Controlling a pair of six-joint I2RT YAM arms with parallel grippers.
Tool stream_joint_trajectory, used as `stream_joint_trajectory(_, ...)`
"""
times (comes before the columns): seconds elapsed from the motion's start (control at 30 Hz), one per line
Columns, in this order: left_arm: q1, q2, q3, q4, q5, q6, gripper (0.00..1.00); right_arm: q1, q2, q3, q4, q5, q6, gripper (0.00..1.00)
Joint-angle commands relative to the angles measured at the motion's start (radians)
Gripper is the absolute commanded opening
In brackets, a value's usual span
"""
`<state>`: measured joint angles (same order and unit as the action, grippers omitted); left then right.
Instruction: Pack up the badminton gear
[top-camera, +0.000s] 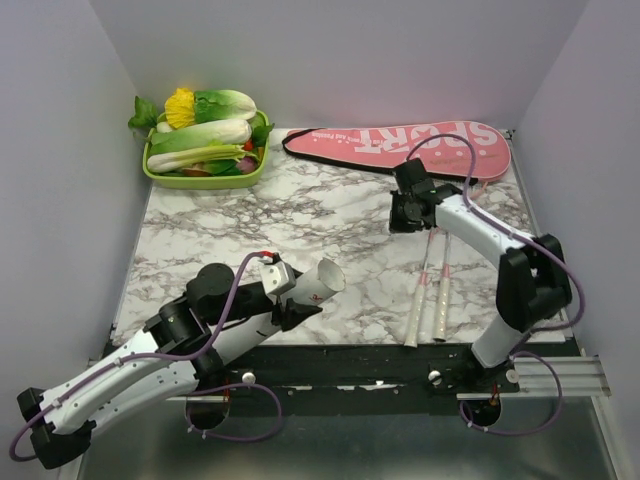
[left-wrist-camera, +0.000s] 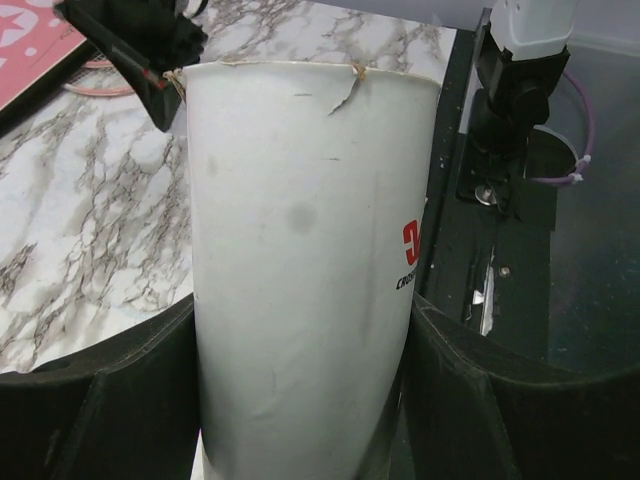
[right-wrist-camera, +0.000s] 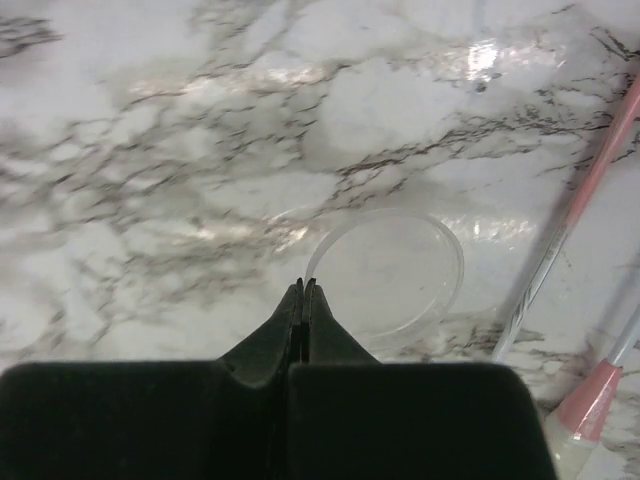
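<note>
My left gripper (top-camera: 290, 300) grips the long white tube (top-camera: 315, 283) near the table's front edge, its open end toward the right arm. In the left wrist view the tube (left-wrist-camera: 310, 250) fills the space between both black fingers (left-wrist-camera: 100, 400). My right gripper (top-camera: 408, 215) hangs low over the marble at centre right. Its tips (right-wrist-camera: 303, 285) are pinched together on the rim of a clear round lid (right-wrist-camera: 390, 270). Two thin pink-white rackets (top-camera: 430, 290) lie side by side just right of it, also visible as shafts (right-wrist-camera: 570, 220). The pink "SPORT" cover (top-camera: 400, 145) lies along the back right.
A green tray (top-camera: 200, 183) of leafy vegetables sits at the back left corner. Grey walls close in the table on the left, back and right. The right arm's base (left-wrist-camera: 520, 60) stands beyond the tube's open end.
</note>
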<state>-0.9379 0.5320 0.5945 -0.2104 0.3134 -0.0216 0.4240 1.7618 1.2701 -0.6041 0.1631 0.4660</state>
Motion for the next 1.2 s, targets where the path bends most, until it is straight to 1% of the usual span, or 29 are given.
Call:
stream_joint_trajectory(0.0,-0.002,0.022,0.021,0.023,0.078,-0.017,0.0,0.004,-0.214,-0.072,0.075,-0.269,-0.023,0.01)
stream_joint_trajectory(0.07,-0.004,0.028,0.019,0.029,0.107,-0.017,0.0,0.021,-0.277,-0.09,0.076,-0.348,-0.035,0.01)
stream_joint_trajectory(0.2,-0.004,0.039,0.01,0.045,0.165,-0.021,0.0,0.065,-0.459,-0.11,0.049,-0.451,-0.058,0.01)
stream_joint_trajectory(0.33,-0.007,0.051,0.008,0.046,0.205,-0.023,0.0,0.107,-0.589,-0.114,0.01,-0.568,-0.084,0.01)
stream_joint_trajectory(0.47,-0.009,0.069,0.008,0.045,0.243,-0.024,0.0,0.179,-0.668,-0.092,-0.022,-0.713,-0.086,0.01)
stream_joint_trajectory(0.57,-0.01,0.083,0.01,0.042,0.253,-0.024,0.0,0.258,-0.702,-0.057,-0.055,-0.711,-0.083,0.01)
stream_joint_trajectory(0.63,-0.012,0.086,0.008,0.04,0.247,-0.024,0.0,0.291,-0.716,-0.049,-0.063,-0.712,-0.07,0.01)
stream_joint_trajectory(0.77,-0.016,0.086,0.005,0.039,0.233,-0.024,0.0,0.369,-0.752,-0.058,-0.037,-0.729,-0.03,0.01)
stream_joint_trajectory(0.93,-0.019,0.085,0.007,0.036,0.228,-0.021,0.0,0.421,-0.769,-0.067,-0.033,-0.703,-0.015,0.01)
stream_joint_trajectory(1.17,-0.021,0.08,0.008,0.029,0.216,-0.02,0.0,0.487,-0.762,-0.1,0.023,-0.692,0.016,0.01)
